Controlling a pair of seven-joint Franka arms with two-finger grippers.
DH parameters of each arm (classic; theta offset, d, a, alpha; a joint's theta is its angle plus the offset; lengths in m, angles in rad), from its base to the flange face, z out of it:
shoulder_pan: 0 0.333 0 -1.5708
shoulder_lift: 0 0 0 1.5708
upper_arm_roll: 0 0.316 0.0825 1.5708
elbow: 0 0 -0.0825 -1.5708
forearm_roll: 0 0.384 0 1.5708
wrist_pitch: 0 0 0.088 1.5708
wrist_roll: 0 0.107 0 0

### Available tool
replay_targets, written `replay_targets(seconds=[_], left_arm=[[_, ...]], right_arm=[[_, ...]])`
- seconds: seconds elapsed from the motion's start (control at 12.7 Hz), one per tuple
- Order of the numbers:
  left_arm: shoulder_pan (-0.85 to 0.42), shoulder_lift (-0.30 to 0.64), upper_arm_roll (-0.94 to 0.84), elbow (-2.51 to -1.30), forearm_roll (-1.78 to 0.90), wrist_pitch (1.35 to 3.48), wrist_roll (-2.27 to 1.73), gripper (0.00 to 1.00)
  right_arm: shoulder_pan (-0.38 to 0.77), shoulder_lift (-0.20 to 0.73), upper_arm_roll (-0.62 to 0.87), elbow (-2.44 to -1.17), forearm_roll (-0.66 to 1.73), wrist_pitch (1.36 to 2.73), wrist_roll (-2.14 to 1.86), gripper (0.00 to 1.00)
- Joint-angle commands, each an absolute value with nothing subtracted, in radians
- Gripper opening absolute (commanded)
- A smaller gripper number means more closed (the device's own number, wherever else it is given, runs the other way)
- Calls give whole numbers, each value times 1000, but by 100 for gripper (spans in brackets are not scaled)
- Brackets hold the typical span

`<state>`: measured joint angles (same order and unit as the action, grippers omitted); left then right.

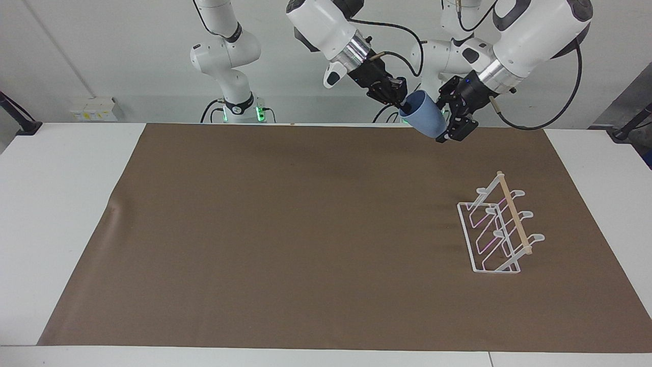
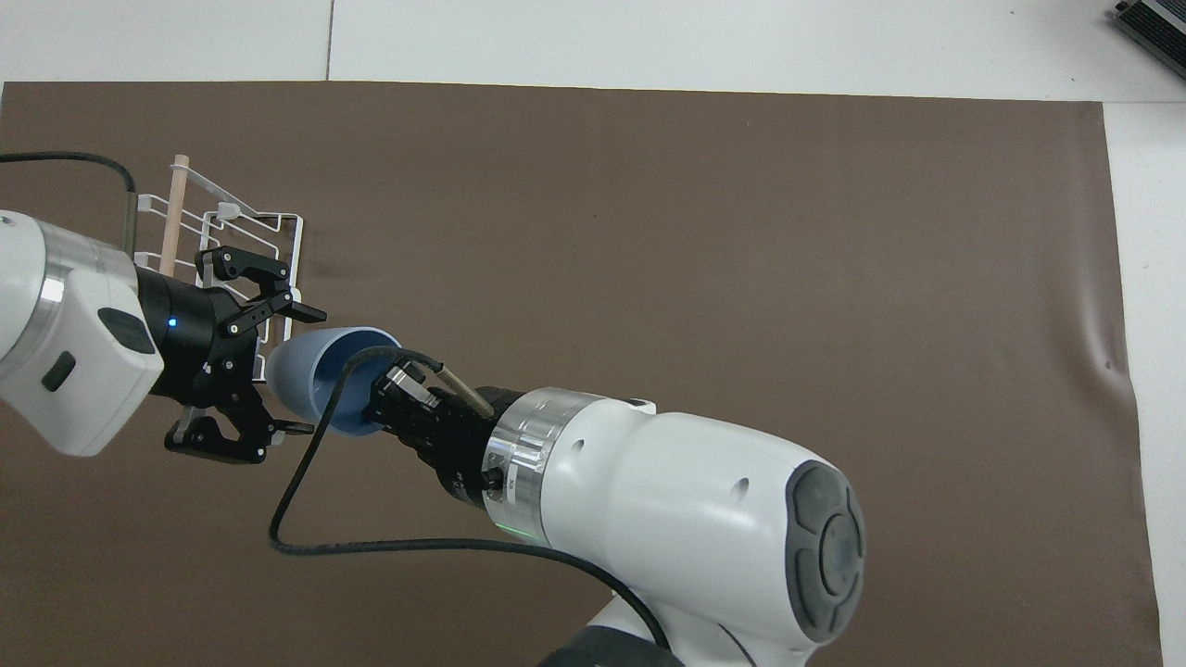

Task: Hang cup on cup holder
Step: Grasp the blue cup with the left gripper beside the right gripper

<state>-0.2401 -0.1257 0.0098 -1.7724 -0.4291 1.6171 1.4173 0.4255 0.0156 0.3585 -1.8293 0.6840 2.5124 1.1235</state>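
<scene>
Right tool [image 1: 399,100] clamped on the rim of the cup [image 1: 424,120], one finger inside, cup tilted mouth-up in the air over the brown mat; left tool [image 1: 449,124] spread wide around the cup's base end, contact not certain. Cup looks light, stiff, smooth plastic, likely slippery on its taper, so grip across the body. Rack [image 1: 496,229] sits near the bench's left-arm end, empty.

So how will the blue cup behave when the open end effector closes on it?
The cup probably weighs little: the right end effector holds it tilted in the air by the rim alone. Its smooth, tapering wall may slip between the left end effector's fingers. It looks stiff enough, showing no visible dent.
</scene>
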Motion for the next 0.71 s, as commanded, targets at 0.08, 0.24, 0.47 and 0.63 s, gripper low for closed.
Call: replay_targets(seconds=[0.08, 0.24, 0.47, 0.63], left_arm=[[-262, -176, 17, -1835, -486, 1661, 1433, 100], [-262, -175, 17, -1832, -517, 1663, 1434, 57], [-262, -178, 11, -1832, -517, 1663, 1437, 0], [-262, -179, 11, -1836, -514, 1658, 1439, 0]], right_arm=[[420, 26, 364, -1810, 704, 2513, 1134, 0], [420, 26, 362, -1810, 704, 2513, 1134, 0], [420, 26, 362, -1810, 704, 2508, 1134, 0], [419, 28, 362, -1810, 704, 2510, 1132, 0]])
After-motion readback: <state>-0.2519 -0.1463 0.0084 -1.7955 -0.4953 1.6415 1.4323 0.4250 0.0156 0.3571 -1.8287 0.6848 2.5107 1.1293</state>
